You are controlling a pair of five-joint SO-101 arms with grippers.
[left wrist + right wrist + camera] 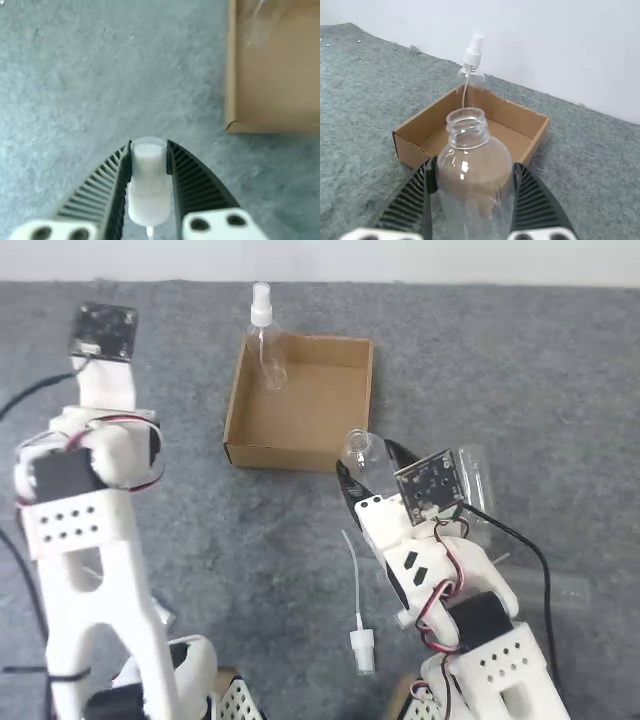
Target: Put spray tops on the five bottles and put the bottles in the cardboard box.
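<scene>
The left arm (pixel 85 510) is standing tall along the left side of the surface (pixel 200 540), wrist stretched out toward the far edge. The left claw (pixel 148 148) is pinching a spray top (pixel 147 175) in a narrow grip. That top is lying along the claw, head out at the fingertips, tube trailing back toward the wrist.

Over by the near right corner, the right arm (pixel 470 630) is crouching low. The right claw (pixel 472 170) is clamping an uncapped bottle (pixel 470 165) around its body. The bottle's long axis is running along the claw, open neck aiming at the cardboard box (pixel 412 147), which is sitting near the middle of the far edge. A capped bottle (pixel 469 75) is standing upright in the box's far left corner. A loose spray top (pixel 361 645) is lying by the near edge, tube pointing toward the box.
</scene>
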